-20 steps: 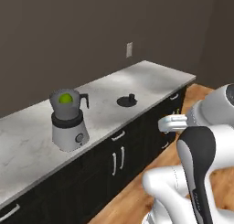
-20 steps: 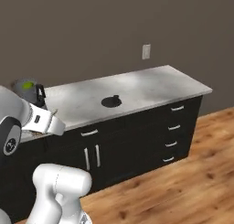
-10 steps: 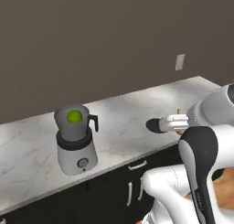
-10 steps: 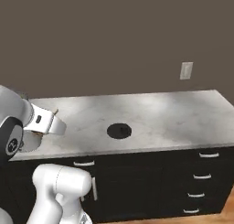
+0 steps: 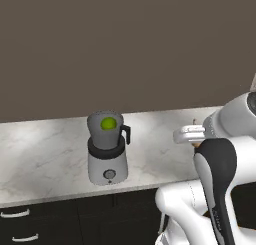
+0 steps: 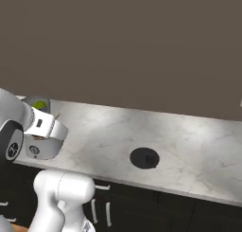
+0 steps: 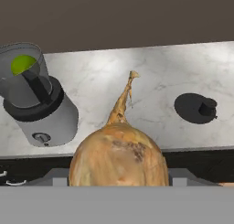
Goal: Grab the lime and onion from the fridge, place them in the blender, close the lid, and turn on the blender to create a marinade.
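Observation:
The onion (image 7: 119, 157), golden-brown with a dry stalk pointing up, sits large at the bottom of the hand view, and my gripper (image 5: 196, 139) is shut on it above the counter's front edge. The blender (image 5: 106, 149) stands on the counter with its jar mouth uncovered, and the lime (image 5: 108, 123) lies inside. In the hand view the blender (image 7: 39, 109) is to the upper left of the onion, with the lime (image 7: 23, 64) in the jar. The black lid (image 6: 144, 157) lies flat on the counter to the right, also the lid (image 7: 197, 107) in the hand view. The fridge is out of view.
The marble counter (image 5: 45, 159) runs along a dark brown wall. Dark cabinet fronts with pale handles (image 5: 15, 214) sit below it. Bare counter (image 6: 189, 136) stretches between the blender and the lid and on past the lid.
The base has driven and turned, so the whole scene has shifted: the counter now faces the cameras squarely and closer. The onion stays in the gripper.

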Controlling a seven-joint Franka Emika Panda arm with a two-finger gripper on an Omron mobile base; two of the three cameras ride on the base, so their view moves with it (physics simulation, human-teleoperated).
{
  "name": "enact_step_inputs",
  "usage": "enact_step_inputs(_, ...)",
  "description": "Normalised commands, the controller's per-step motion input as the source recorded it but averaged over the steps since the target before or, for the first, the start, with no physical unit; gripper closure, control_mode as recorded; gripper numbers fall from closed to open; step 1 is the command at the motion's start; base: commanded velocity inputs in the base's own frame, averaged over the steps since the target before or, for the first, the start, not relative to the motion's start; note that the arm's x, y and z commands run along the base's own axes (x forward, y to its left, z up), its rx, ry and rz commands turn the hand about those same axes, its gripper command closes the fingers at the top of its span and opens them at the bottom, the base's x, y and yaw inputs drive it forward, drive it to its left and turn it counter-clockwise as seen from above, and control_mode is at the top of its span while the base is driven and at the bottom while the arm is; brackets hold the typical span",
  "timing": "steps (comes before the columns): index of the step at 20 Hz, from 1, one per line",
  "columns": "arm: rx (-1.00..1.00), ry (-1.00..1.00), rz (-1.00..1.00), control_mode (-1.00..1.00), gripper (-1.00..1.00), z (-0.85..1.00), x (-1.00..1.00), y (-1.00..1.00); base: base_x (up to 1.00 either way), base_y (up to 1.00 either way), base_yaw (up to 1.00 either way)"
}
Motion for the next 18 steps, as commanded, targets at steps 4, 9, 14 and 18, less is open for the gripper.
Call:
enact_step_inputs(4,0.0,0.0,0.0,1.0,1.0,0.0,0.0,0.0,0.24,-0.35,0.3)
enact_step_inputs(9,0.0,0.0,0.0,1.0,1.0,0.0,0.0,0.0,0.33,-0.14,0.13)
enact_step_inputs(14,0.08,-0.04,0.24,-1.0,1.0,0.3,0.16,0.17,0.0,0.0,0.0)
enact_step_inputs(18,0.0,-0.04,0.33,-1.0,1.0,0.6,0.56,0.72,0.0,0.0,0.0)
